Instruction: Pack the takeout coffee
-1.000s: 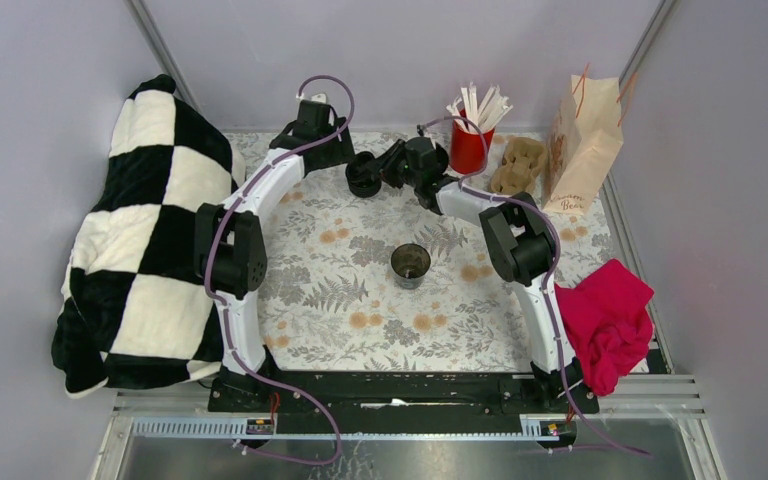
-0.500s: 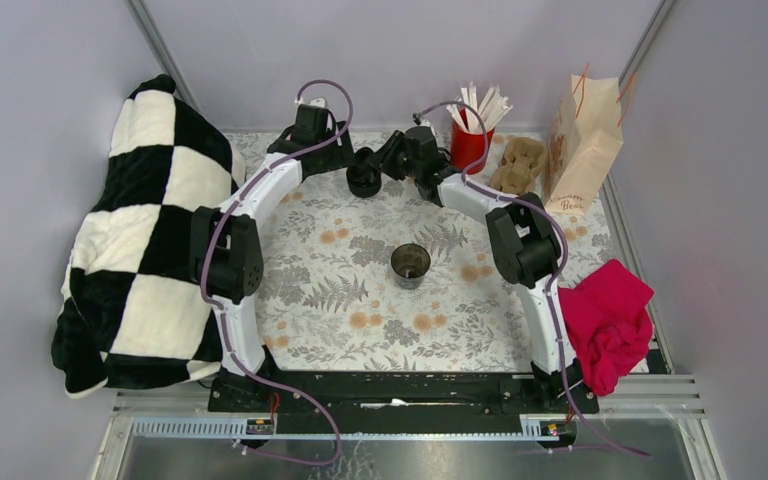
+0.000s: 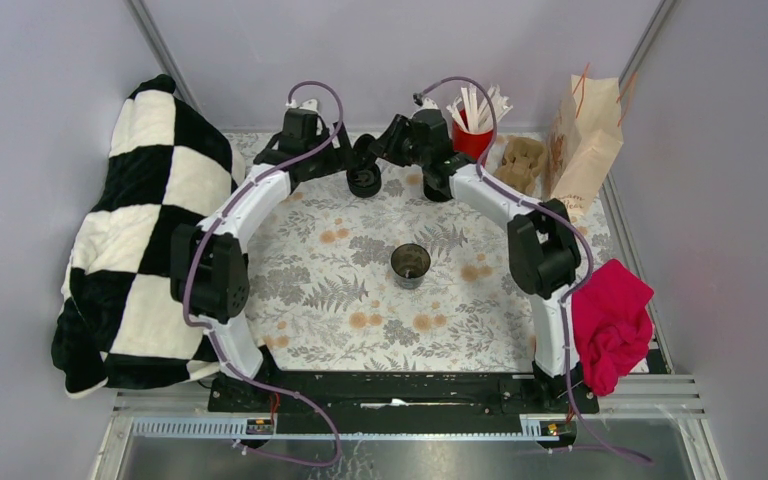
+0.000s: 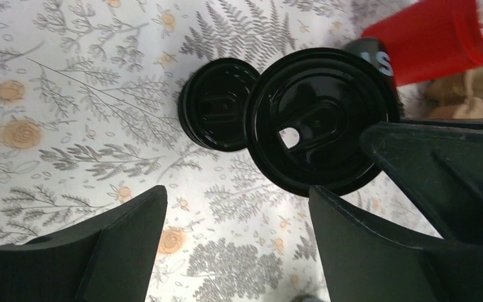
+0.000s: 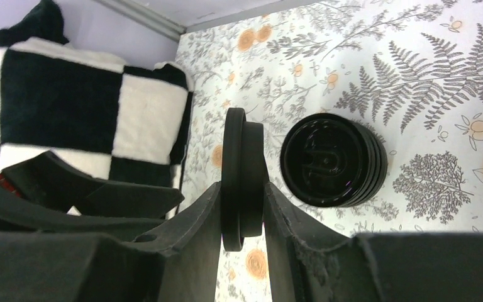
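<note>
Pinching the round black plastic lid (image 5: 242,145) by its rim, the right gripper (image 5: 243,195) was clamped tight; the left gripper (image 4: 236,207) gaped empty. It looked light, bendy, slick: rim hold suited.

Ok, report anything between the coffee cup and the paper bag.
The right arm's forearm crosses the straight line from cup to paper bag; the brown pulp carrier sits beside the bag.

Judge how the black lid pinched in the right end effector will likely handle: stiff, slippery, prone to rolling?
The lid looks thin and probably light, held edge-on by the right end effector. Its glossy plastic may be slippery, so it could twist in that narrow pinch. Being round, it would likely roll if released on its rim.
</note>
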`<state>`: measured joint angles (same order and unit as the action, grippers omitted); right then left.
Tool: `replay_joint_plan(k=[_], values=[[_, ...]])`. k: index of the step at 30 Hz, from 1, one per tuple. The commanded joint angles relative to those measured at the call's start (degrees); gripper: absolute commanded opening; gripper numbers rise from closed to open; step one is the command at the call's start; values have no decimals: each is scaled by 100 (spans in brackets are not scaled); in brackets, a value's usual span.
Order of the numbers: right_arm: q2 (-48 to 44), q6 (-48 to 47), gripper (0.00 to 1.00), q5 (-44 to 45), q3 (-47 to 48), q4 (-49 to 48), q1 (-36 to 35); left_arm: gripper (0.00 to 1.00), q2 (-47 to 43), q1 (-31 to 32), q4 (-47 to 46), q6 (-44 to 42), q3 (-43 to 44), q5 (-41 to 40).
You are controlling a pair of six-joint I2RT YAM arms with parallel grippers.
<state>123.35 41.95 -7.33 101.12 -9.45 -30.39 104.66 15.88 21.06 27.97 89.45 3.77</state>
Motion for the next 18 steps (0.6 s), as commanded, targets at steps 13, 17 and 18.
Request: replay_joint_plan(k=[13, 17, 18], values=[[-4016, -989, 37, -2998, -3859, -612, 578, 85, -2512, -443, -2309, 1462, -2684, 3695], [-4850, -1824, 36, -2795, -4240, 100, 536, 85, -2769, -129, -2519, 1618, -2941, 4173], [-5023, -2185, 36, -2731, -4308, 242, 503, 85, -2842, -45, -2490, 1661, -2979, 4142]])
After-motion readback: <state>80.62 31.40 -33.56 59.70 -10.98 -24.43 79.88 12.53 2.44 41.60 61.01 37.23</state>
